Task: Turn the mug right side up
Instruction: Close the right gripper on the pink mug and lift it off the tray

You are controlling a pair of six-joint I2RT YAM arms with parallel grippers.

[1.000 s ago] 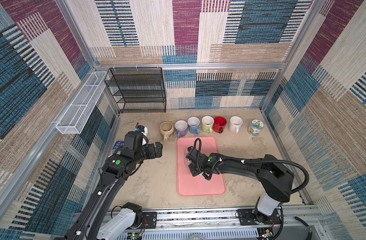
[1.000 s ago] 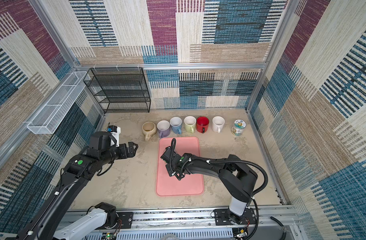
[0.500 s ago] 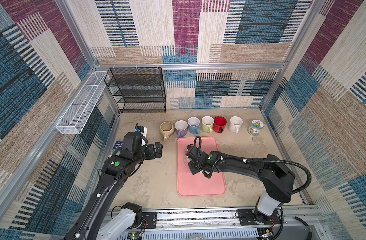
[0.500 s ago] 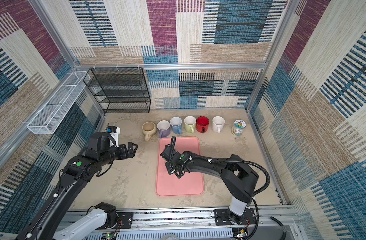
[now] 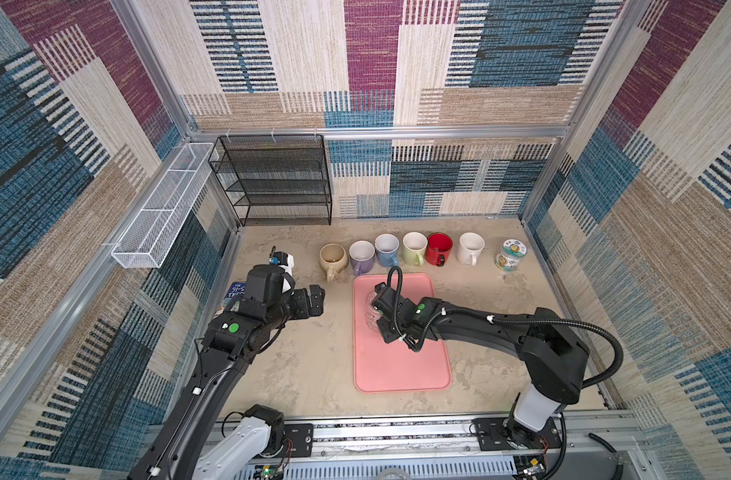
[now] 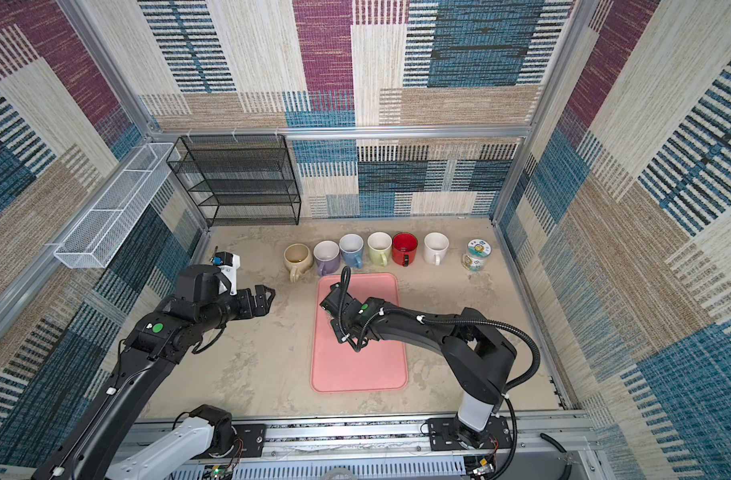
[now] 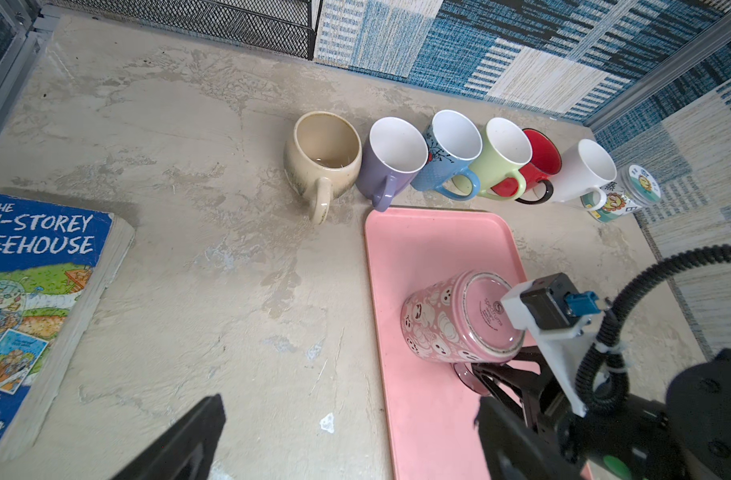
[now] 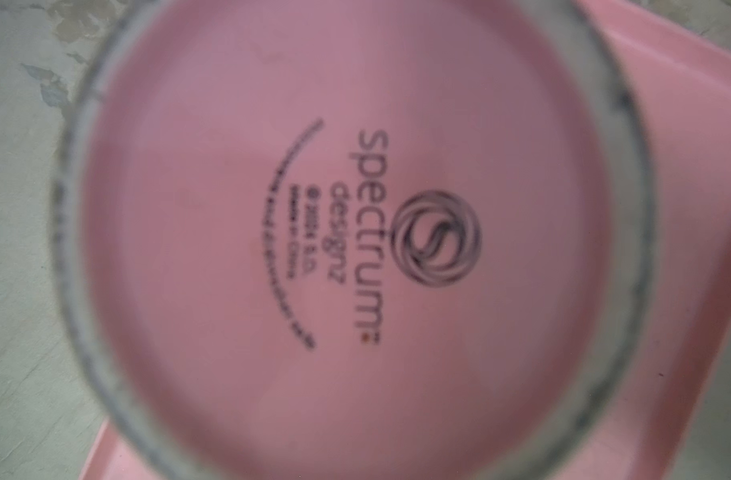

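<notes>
The pink mug [image 7: 451, 324] lies tipped, base up, by the left edge of the tray [image 7: 430, 249], in its far half. The right gripper [image 7: 494, 374] seems closed on the handle [image 7: 465, 376], though its jaws are partly hidden. Best to roll the wrist slowly, with the rim lifted clear of the tray. The left gripper [image 6: 268, 300] hangs wide open and empty.

Top views: high, looking down; both share the whole bench [image 5: 313, 365].
Left wrist: low, slanting across bench.
Right wrist: very near upturned mug [image 8: 347, 249], blurred.
</notes>
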